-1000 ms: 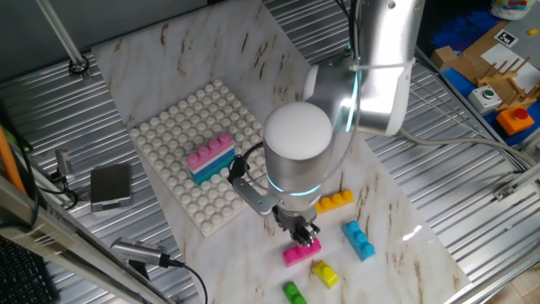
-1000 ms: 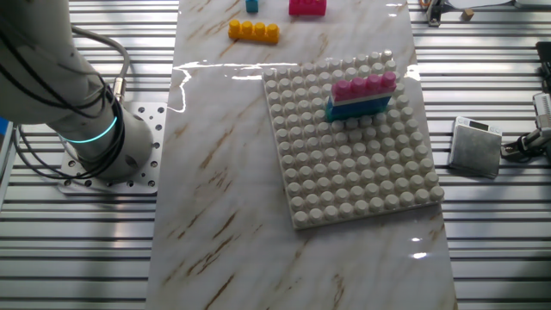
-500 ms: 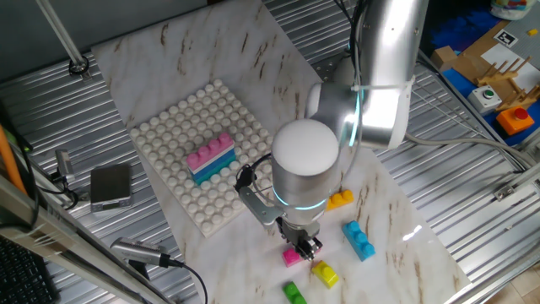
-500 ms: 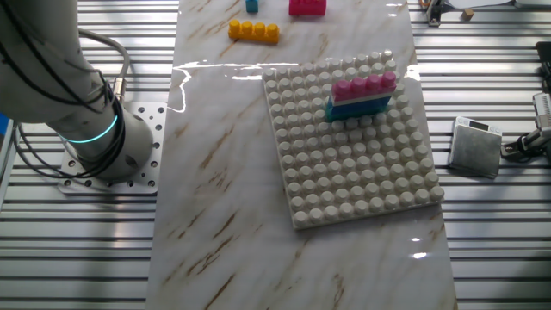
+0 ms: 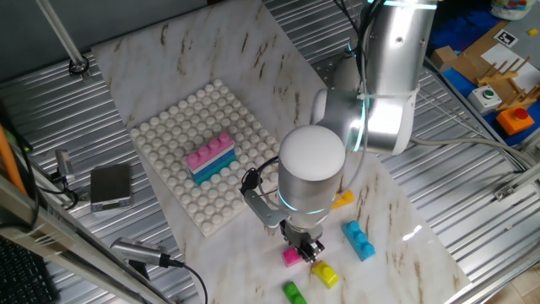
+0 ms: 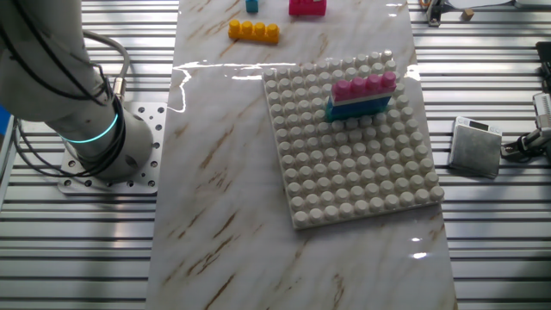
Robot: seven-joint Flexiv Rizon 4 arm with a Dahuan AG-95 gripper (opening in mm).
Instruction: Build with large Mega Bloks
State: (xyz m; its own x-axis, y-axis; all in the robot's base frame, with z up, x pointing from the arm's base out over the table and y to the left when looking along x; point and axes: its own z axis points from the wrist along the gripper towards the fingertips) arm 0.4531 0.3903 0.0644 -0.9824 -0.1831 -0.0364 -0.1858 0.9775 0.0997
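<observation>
In one fixed view my gripper [image 5: 305, 247] is low over the right end of a magenta Mega Blok [image 5: 291, 256] lying on the marble top. The wrist hides most of the fingers, so their gap does not show. A yellow brick [image 5: 325, 274], a green brick [image 5: 294, 293], a blue brick [image 5: 359, 240] and a half-hidden orange bar [image 5: 342, 200] lie around it. A pink, white and teal stack [image 5: 211, 158] stands on the white baseplate [image 5: 181, 127]. The other fixed view shows the stack [image 6: 362, 95], the orange bar [image 6: 253, 32] and the magenta brick [image 6: 307, 7], but not the gripper.
A small grey box [image 5: 110, 185] with cables sits left of the baseplate on the ribbed metal table. The arm's base [image 6: 90, 138] stands beside the marble slab. Cardboard and coloured items [image 5: 489, 67] lie at the far right.
The arm has lowered, so the wrist now covers the right part of the magenta brick. The bricks and the stack have not moved.
</observation>
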